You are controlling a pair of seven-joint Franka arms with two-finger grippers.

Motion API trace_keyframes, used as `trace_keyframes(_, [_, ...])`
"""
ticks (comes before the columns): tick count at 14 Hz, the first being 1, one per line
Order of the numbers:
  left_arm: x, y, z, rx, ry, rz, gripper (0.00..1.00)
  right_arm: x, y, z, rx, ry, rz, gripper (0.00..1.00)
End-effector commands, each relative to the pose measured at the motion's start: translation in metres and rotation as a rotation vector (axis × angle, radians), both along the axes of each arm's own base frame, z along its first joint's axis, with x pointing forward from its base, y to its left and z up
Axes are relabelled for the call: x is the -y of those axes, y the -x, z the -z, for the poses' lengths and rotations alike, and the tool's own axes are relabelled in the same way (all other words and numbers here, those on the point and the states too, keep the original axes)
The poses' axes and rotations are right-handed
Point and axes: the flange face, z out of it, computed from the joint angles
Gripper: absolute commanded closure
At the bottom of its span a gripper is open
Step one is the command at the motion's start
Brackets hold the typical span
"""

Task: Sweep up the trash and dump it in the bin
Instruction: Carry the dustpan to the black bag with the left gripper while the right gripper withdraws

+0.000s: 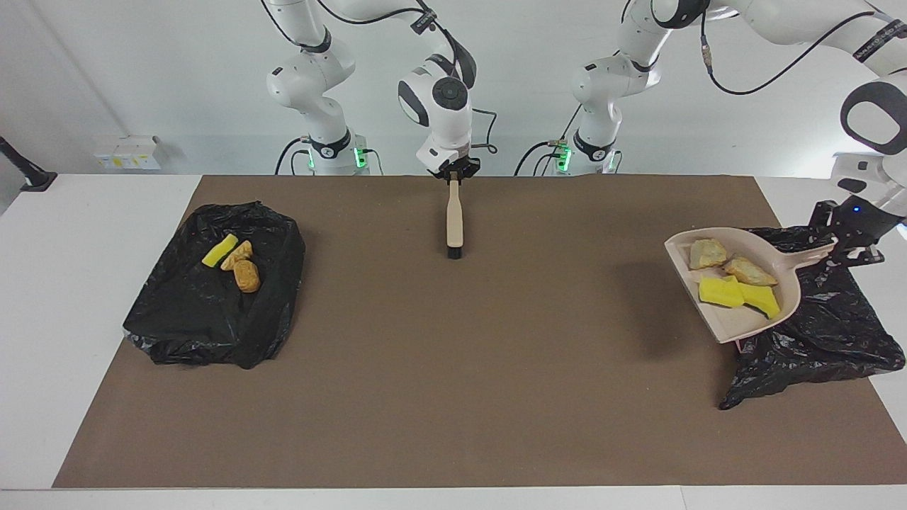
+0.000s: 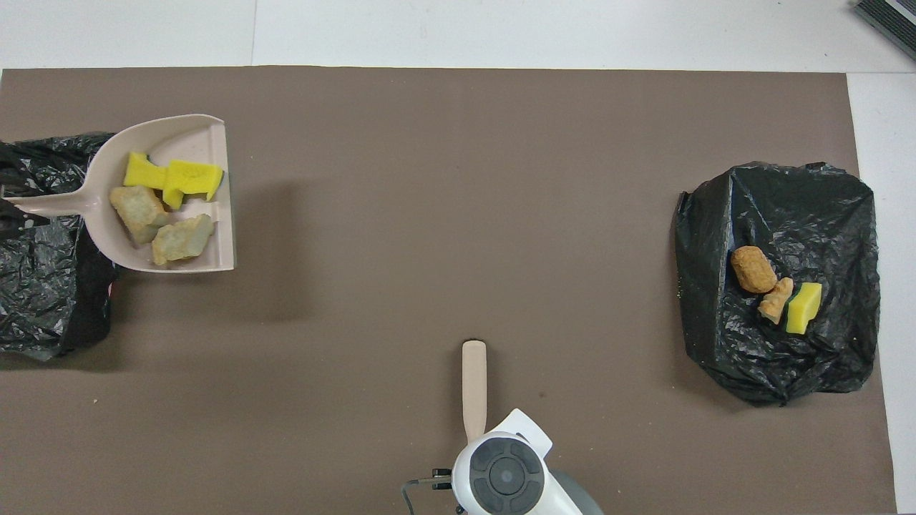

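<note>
Facing view shows the left gripper point(image 1: 847, 241) closed on the handle of the beige dustpan point(image 1: 730, 322), which hangs in the air partly over the black bin bag point(image 1: 815, 333) at the left arm's end of the table, with its open lip still out over the brown mat point(image 1: 453, 397). Four pieces of trash ride in the pan: two yellow sponge bits point(image 1: 737, 294) and two pale tan lumps point(image 1: 708, 253). Three more pieces point(image 1: 237, 263) lie on the second black bag point(image 1: 205, 312) at the right arm's end. The right gripper point(image 1: 453, 177) is closed on the top of the brush point(image 1: 454, 221), which stretches out low over the mat while that arm waits. The main risk is tipping too early: with the lip over the mat and not the bag, a tilt now would likely shed the light chunks onto the mat. The bag also looks slack and crumpled, so its mouth may not catch what falls. The left gripper's fingertips are hard to make out against the black plastic, the overhead view cuts that gripper off at its edge, and where the bag's opening lies cannot be told.
</note>
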Motion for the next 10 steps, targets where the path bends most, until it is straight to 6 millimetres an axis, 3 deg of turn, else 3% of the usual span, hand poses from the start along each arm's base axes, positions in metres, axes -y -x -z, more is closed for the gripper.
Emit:
trace_keyframes(1, [-0.036,-0.005,-0.01,0.045,-0.086,0.075,1.0,0.001,-0.003,-0.003,0.001,-0.014,0.01,0.18])
trace_keyframes(2, [-0.049,-0.005,-0.013,0.064,-0.134,0.082,1.0,0.0,-0.004,-0.005,0.004,-0.017,0.008,0.0])
trace_keyframes(7, [-0.073,-0.005,-0.018,0.113,-0.369,0.139,1.0,0.008,-0.046,-0.052,0.025,-0.059,0.02,0.0])
trace_keyframes(10, [-0.069,-0.003,-0.018,0.07,-0.511,0.148,1.0,0.014,-0.071,-0.085,0.05,-0.082,0.05,0.0])
